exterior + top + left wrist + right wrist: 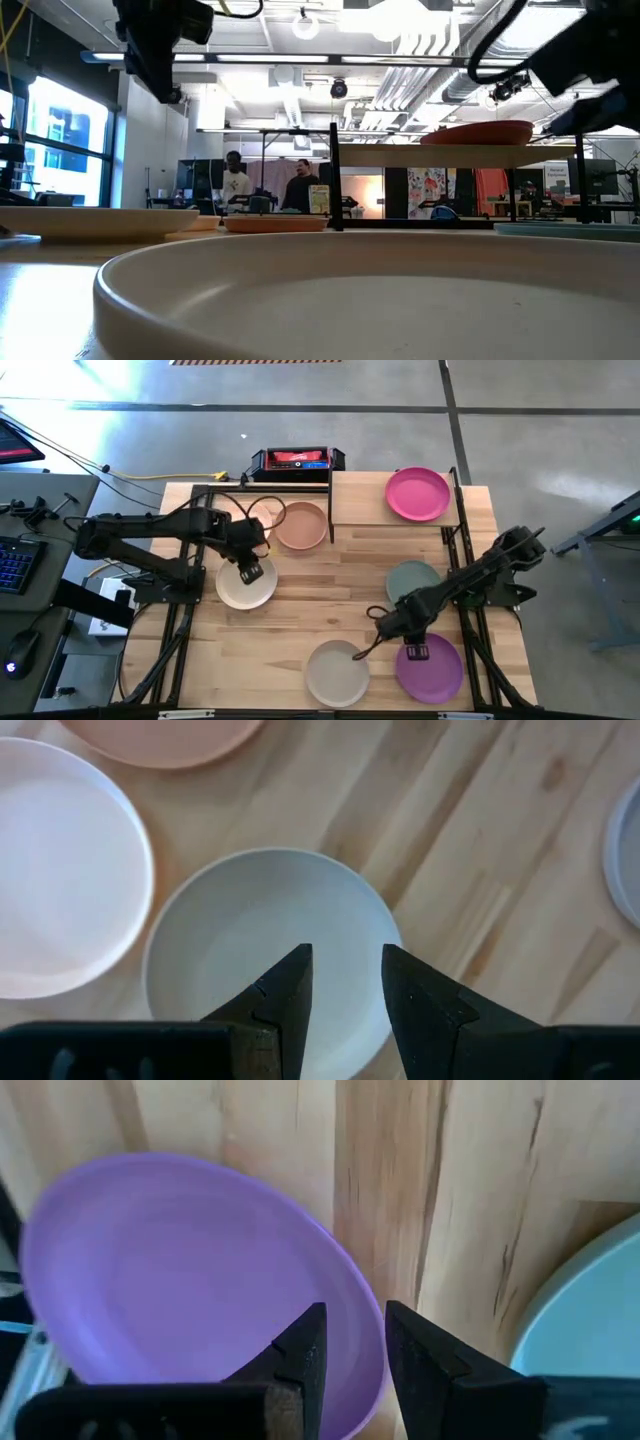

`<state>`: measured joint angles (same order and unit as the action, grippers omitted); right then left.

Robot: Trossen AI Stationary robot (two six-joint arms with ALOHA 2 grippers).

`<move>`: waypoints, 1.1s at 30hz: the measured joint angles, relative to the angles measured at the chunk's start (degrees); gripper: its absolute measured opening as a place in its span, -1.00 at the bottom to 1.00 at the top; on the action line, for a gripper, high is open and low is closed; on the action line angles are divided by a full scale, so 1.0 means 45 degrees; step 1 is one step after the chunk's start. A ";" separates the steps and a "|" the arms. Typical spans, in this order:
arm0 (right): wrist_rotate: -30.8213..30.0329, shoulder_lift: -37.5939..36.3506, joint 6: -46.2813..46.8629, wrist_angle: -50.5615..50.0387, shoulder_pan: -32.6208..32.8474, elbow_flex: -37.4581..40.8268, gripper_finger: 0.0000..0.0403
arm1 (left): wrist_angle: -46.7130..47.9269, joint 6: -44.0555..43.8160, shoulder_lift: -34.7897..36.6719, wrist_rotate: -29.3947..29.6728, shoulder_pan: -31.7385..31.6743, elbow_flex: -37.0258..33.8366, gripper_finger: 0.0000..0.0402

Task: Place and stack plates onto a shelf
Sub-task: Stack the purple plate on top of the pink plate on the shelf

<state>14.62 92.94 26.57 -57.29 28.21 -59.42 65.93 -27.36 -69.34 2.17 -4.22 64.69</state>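
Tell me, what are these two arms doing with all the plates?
They are putting plates onto the small wooden shelf, where a magenta plate already sits. The left gripper hovers open above a cream plate, and the right gripper hovers open over a purple plate. Neither holds anything. Other plates wait on the table.
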 joint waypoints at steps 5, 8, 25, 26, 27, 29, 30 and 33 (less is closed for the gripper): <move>-0.0915 0.0461 -0.0008 0.0012 0.0256 0.0000 -0.58 | -0.0005 -0.0781 0.0000 0.0180 0.0729 0.0000 -0.44; -0.1050 0.0602 0.0029 0.0113 0.0266 0.0000 -0.58 | -0.0005 -0.1225 0.0000 0.0427 0.1126 0.0000 -0.44; -0.1236 0.0615 -0.0013 0.1193 0.1183 0.0000 -0.58 | -0.0005 -0.2573 0.0000 0.1370 0.2529 -0.0005 -0.44; -0.1285 0.0615 -0.0015 0.1224 0.1209 0.0007 -0.58 | -0.0007 -0.2578 0.0000 0.1387 0.2566 -0.0005 -0.44; -0.1306 0.0615 -0.0010 0.1389 0.1236 0.0067 -0.58 | -0.0010 -0.2581 0.0000 0.1399 0.2590 -0.0005 -0.44; -0.1346 0.0615 0.0074 0.1728 0.1257 0.0303 -0.58 | -0.0015 -0.2583 0.0000 0.1412 0.2641 -0.0005 -0.44; -0.1351 0.0615 0.0083 0.1823 0.1257 0.0451 -0.58 | -0.0019 -0.2583 0.0000 0.1413 0.2646 -0.0005 -0.44; -0.1378 0.0615 0.0291 0.1975 0.1257 0.0759 -0.58 | -0.0024 -0.2730 0.0000 0.1415 0.2646 -0.0005 -0.44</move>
<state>8.41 95.70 27.88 -48.40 33.87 -56.00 65.82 -39.65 -69.34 8.54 7.68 64.66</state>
